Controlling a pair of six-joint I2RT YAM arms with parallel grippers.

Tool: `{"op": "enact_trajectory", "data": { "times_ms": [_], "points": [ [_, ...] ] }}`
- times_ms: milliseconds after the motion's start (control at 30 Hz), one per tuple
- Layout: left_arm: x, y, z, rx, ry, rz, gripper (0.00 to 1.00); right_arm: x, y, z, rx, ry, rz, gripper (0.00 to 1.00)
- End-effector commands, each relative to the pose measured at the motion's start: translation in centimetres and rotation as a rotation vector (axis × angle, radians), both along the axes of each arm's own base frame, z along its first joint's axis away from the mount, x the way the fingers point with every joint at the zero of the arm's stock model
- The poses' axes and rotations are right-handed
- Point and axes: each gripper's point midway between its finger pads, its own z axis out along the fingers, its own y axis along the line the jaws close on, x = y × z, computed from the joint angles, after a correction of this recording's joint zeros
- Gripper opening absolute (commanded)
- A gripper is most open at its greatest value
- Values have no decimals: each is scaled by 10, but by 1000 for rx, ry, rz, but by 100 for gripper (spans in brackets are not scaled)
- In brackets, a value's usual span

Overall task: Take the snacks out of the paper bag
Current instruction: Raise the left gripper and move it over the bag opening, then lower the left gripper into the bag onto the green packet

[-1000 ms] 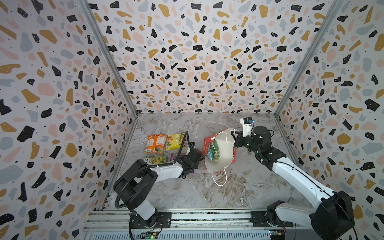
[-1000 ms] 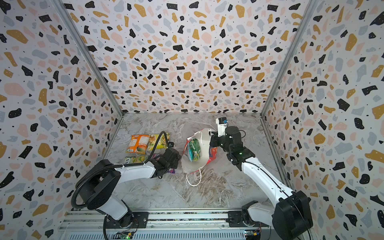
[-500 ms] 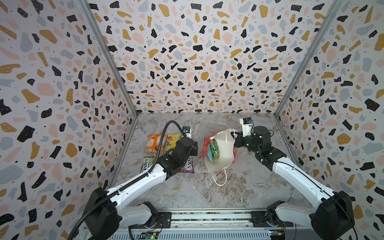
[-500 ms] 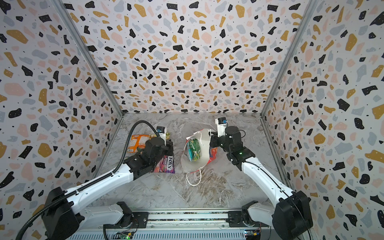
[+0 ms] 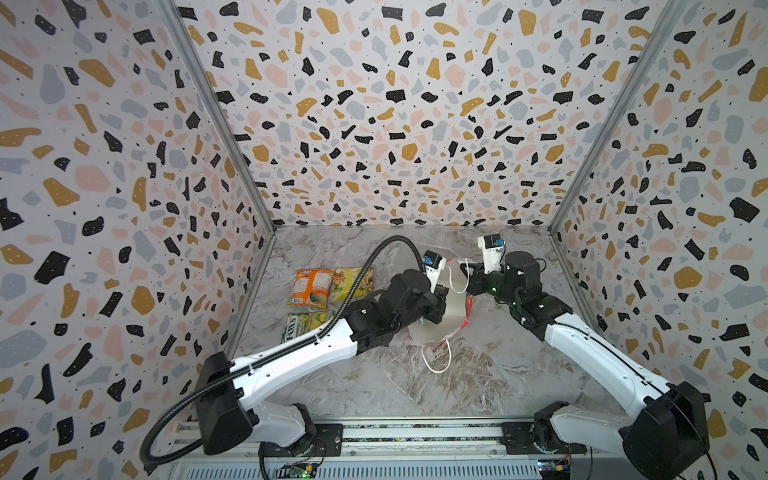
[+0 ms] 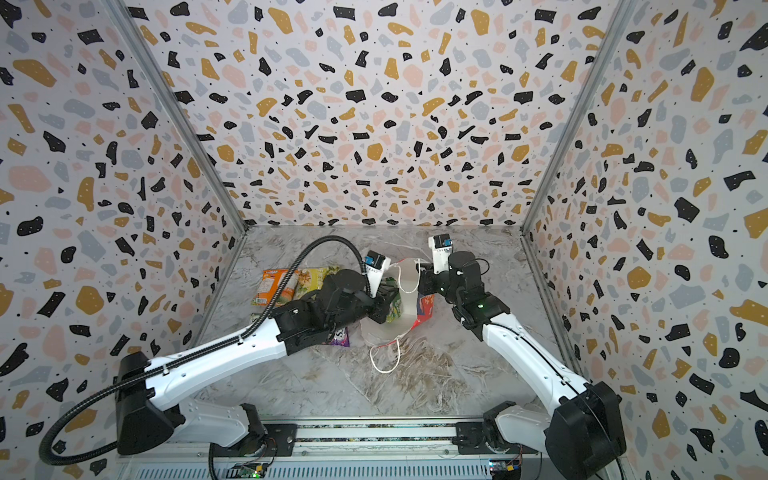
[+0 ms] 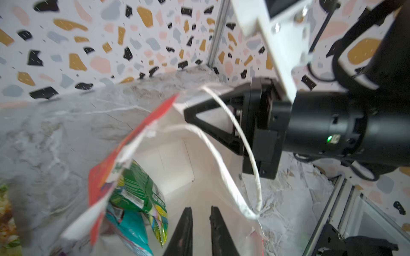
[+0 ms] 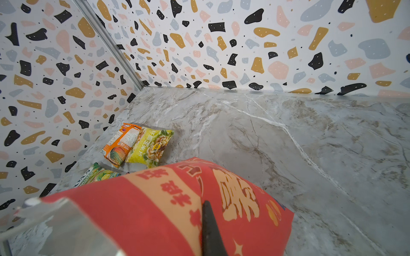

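The red paper bag (image 8: pixel 155 210) lies on its side, its white inside (image 7: pixel 177 159) facing my left gripper. My right gripper (image 7: pixel 186 113) is shut on the bag's upper wall; one finger (image 8: pixel 206 202) shows on the red outside. My left gripper (image 7: pixel 200 209) hangs at the bag's mouth, slightly open with nothing between its fingers. Inside the bag sit a green packet (image 7: pixel 137 190) and a teal one (image 7: pixel 131 230). On the table left of the bag lie an orange packet (image 5: pixel 311 286), a yellow one (image 5: pixel 353 282), a green-yellow FOX'S one (image 5: pixel 303 326) and a purple one (image 6: pixel 338 336).
A white cord handle (image 5: pixel 436 361) trails from the bag onto the marble table toward the front. Terrazzo-patterned walls close the left, back and right sides. The metal rail (image 5: pixel 374 432) with both arm bases runs along the front edge.
My left arm rose and swung right from the packets to the bag's mouth. The purple packet stays on the table. Its jaws parted slightly. The right arm held still.
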Motion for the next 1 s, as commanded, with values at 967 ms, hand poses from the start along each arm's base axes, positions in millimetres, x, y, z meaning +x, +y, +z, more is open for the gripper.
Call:
{"op": "enact_trajectory", "data": {
  "times_ms": [967],
  "points": [
    [38, 5, -82, 306, 135, 269, 45, -2, -4, 48, 83, -130, -22, 0]
  ]
}}
